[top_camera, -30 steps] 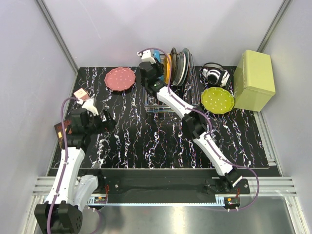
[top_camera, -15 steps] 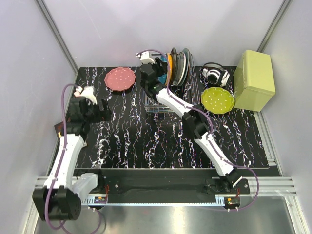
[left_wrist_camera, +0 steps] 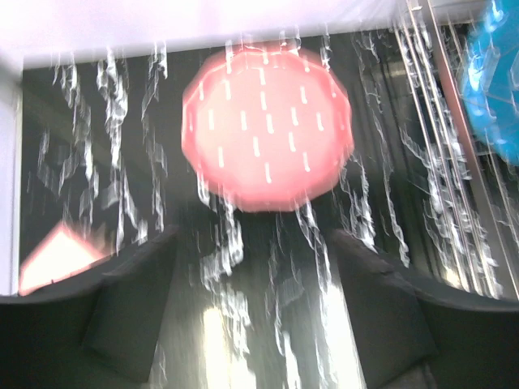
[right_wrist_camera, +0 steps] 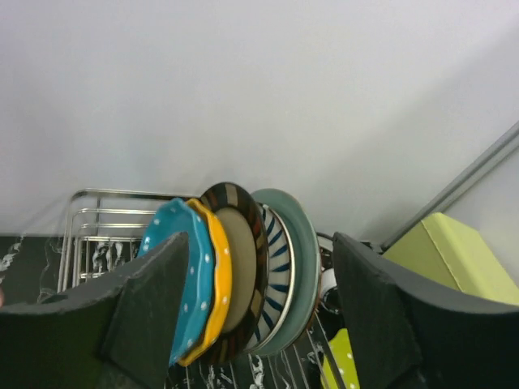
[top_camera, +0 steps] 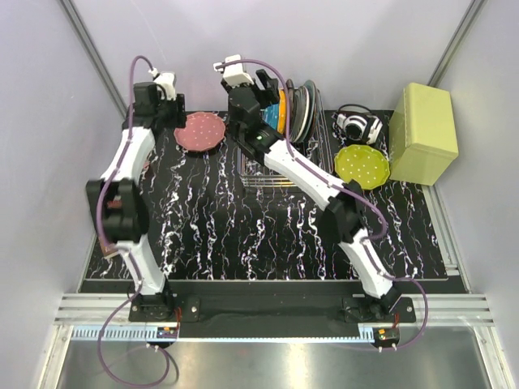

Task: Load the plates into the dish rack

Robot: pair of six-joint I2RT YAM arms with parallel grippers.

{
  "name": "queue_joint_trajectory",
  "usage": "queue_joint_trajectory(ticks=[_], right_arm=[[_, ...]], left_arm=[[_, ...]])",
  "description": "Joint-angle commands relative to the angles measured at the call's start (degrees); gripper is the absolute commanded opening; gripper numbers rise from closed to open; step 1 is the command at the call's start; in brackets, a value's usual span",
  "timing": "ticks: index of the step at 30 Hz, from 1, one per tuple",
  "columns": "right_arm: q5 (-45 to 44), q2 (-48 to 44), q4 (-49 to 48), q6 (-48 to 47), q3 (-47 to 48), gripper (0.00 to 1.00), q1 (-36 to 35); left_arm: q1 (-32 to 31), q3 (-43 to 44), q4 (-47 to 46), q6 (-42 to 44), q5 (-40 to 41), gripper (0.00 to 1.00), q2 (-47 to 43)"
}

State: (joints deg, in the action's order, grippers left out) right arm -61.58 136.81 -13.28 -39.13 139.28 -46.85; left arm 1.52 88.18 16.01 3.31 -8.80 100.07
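Note:
Flat on the black marbled table at the back left lies the pink plate [top_camera: 201,130] [left_wrist_camera: 268,130]. My left gripper [top_camera: 174,120] [left_wrist_camera: 251,243] hovers just beside it, open, with only table between its fingers. The blue plate [top_camera: 272,116] [right_wrist_camera: 174,267] and the orange plate [top_camera: 281,109] [right_wrist_camera: 215,275] stand upright side by side in the dish rack [top_camera: 268,166] [right_wrist_camera: 105,235]. My right gripper [top_camera: 266,91] [right_wrist_camera: 261,243] hangs open above them, holding nothing. The yellow-green plate [top_camera: 362,166] lies flat to the right of the rack.
Behind the orange plate in the rack stand a dark plate [right_wrist_camera: 243,259], a blue-striped plate [right_wrist_camera: 277,267] and a teal plate [right_wrist_camera: 306,259]. A yellow-green box [top_camera: 422,134] stands at the back right, with a black-and-white object [top_camera: 358,126] beside it. The enclosure's back wall is close behind the rack.
The left arm has swung from the table's left side up to the back, next to the pink plate. The right gripper has opened and lifted off the blue plate, which now stands in the rack.

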Motion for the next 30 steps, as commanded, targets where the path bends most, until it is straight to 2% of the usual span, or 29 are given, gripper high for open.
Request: queue_joint_trajectory(ticks=[1,3,4,5,7,8,14,20,23,24,26,30], right_arm=[[10.9,-12.17,24.02,13.63,-7.76,0.83,0.18],[20.47,-16.22,31.96,18.89,-9.2,0.81,0.36],[23.32,-16.84,39.74,20.92,-8.86,0.81,0.53],[25.96,-17.89,43.39,23.03,-8.51,0.82,0.71],[32.19,-19.03,49.98,29.1,-9.28,0.97,1.76],[33.79,-20.43,50.89,30.51,-10.25,1.0,2.11],[37.06,-23.25,53.79,33.94,-16.23,1.0,2.29],[38.12,-24.23,54.41,35.09,-19.49,1.0,2.29],[38.38,-24.23,54.67,35.53,-19.84,1.0,2.46],[38.47,-24.4,54.85,35.62,-19.93,1.0,2.64],[38.64,-24.58,54.85,35.71,-20.1,1.0,2.99],[38.91,-24.84,54.85,36.32,-21.5,1.0,3.78]], left_arm=[[0.41,20.77,9.02,4.95,-4.12,0.29,18.64],[0.24,28.23,9.13,5.04,-4.38,0.12,25.65],[0.33,30.8,9.47,4.6,-4.47,0.0,27.79],[0.24,33.17,9.48,4.42,-4.21,0.0,29.64],[-0.81,36.62,8.52,6.17,-2.12,0.0,33.25],[-1.16,36.71,7.99,6.53,-1.41,0.0,33.87],[-2.57,37.85,11.67,1.27,-1.49,0.0,37.82],[-3.8,33.98,14.74,-1.29,-0.97,0.09,38.26],[-3.98,37.4,21.24,-2.69,-1.66,0.1,39.67],[-3.98,37.5,22.91,-2.87,-2.36,0.09,39.85],[-4.07,36.72,26.08,-3.05,-2.81,0.0,39.41],[-5.21,32.85,29.68,-7.0,-0.52,0.0,36.6]])
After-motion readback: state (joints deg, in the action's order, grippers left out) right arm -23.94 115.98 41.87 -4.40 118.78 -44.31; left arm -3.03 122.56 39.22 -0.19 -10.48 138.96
